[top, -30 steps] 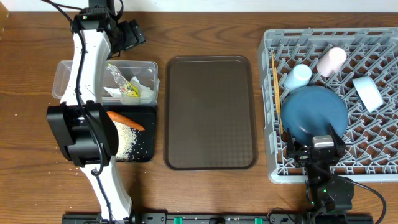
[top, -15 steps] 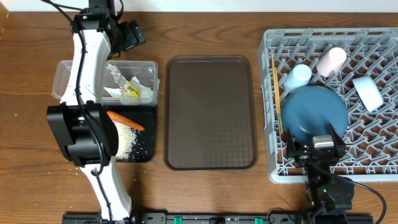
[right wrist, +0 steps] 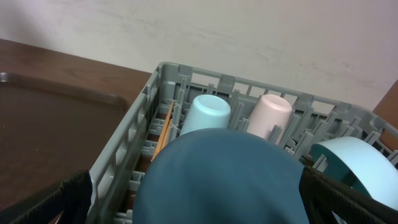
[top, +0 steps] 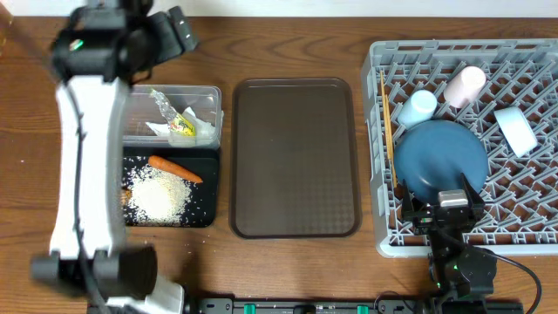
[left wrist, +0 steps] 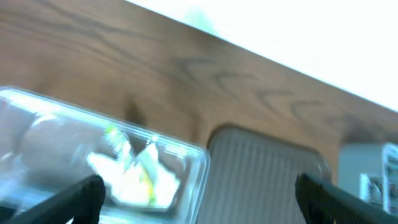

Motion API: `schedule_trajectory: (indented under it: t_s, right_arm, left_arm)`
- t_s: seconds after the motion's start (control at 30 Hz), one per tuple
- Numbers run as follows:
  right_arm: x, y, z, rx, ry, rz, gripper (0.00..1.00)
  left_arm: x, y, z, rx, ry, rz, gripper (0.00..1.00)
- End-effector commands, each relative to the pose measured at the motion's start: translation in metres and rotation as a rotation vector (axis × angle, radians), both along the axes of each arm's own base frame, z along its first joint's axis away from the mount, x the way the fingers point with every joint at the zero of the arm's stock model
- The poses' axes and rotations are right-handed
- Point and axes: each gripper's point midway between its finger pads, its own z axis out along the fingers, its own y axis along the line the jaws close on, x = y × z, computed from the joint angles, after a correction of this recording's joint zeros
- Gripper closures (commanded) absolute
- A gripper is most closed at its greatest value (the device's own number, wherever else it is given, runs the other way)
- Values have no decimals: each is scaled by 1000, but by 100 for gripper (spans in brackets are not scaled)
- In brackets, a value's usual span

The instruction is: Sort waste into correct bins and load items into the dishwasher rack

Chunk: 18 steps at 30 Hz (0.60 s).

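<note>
The left fingers (left wrist: pixel 74 196) are spread wide apart with nothing between them. They hang high over the far left of the table (top: pixel 288 52), and the wrist view looks down past them on the tub and the far end of the brown serving tray (top: pixel 295 157). From overhead the left arm (top: pixel 83 148) is a blurred white shape along the left side, covering the left ends of the tub and the black tray.

The clear tub (top: pixel 205 96) sits at the far left. The silver-yellow wrapper (top: pixel 172 113) and the white paper (top: pixel 196 133) lie inside it. The black tray (top: pixel 205 209) touches the tub's near side and holds the carrot (top: pixel 174 167) and a heap of rice (top: pixel 159 196). A small brownish bit (top: pixel 125 194) lies at the heap's left edge, too small to make out well. The brown serving tray lies in the middle of the table.

The grey rack (top: pixel 523 218) fills the right side. In its near left part sits the dark blue plate (top: pixel 440 157). Just beyond the plate are the light blue cup (top: pixel 418 106) and the pink cup (top: pixel 465 85). The bowl (top: pixel 516 131) is to the right of the plate, and the chopsticks (top: pixel 386 122) lie along the rack's left wall.

The right fingers (right wrist: pixel 62 193) are at the rack's near edge. They are spread apart, one on each side of the plate's near rim. I cannot tell whether they touch it.
</note>
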Motion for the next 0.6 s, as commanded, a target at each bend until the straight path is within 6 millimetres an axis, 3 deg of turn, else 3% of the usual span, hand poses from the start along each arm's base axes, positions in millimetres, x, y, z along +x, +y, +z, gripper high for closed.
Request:
schedule_trajectory:
  t_s: [0.0,0.23,0.37,0.5,0.57]
  right_arm:
    - [0,-1,0,-13,-1,-1,1]
    - [0,-1,0,-13,-1,-1,1]
    - [0,-1,0,-13,-1,-1,1]
    - [0,-1,0,-13,-1,0,1]
    - [0,-1,0,-13,-1,0,1]
  left_arm:
    - [-21,3,11,48,8,-41,2]
    - [-76,2,18,59,20,-55,2]
    - [-102,4,2,71,1,-44,2]
    - [-111,11,-21,101,-67,-15,2]
    - [-114,11,-42,101,-85,-14,2]
